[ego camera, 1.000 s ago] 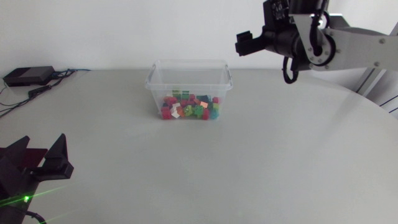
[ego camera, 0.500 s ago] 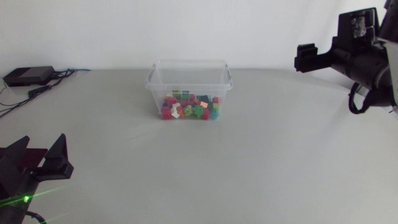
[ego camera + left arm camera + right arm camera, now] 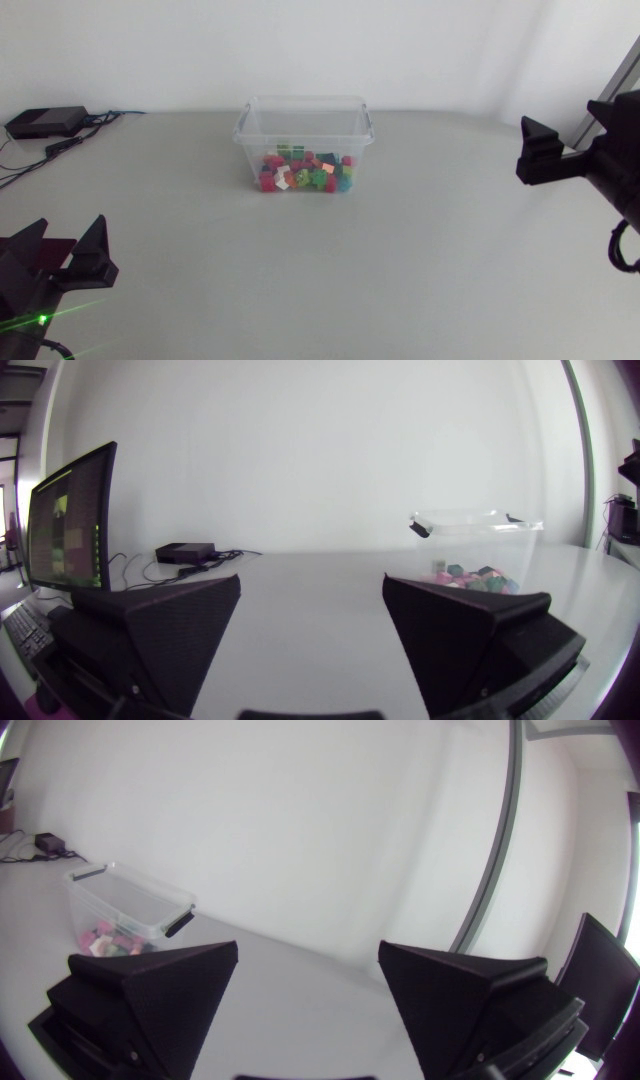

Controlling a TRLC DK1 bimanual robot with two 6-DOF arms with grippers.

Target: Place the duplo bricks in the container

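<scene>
While the duplo bricks (image 3: 305, 172) lie heaped inside the clear container (image 3: 303, 112), far-centre on the desk (image 3: 400, 260), the left pincer (image 3: 310, 588) gapes wide near-left, and the right pincer (image 3: 308, 950) is spread apart at the right edge.

Robotics lab, plain grey table (image 3: 400, 260), black box (image 3: 45, 121) with cables (image 3: 105, 117)

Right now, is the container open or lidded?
Open, as far as shows: the clear container carries no visible lid on its rim, and the duplo bricks lie loose on its floor.
</scene>
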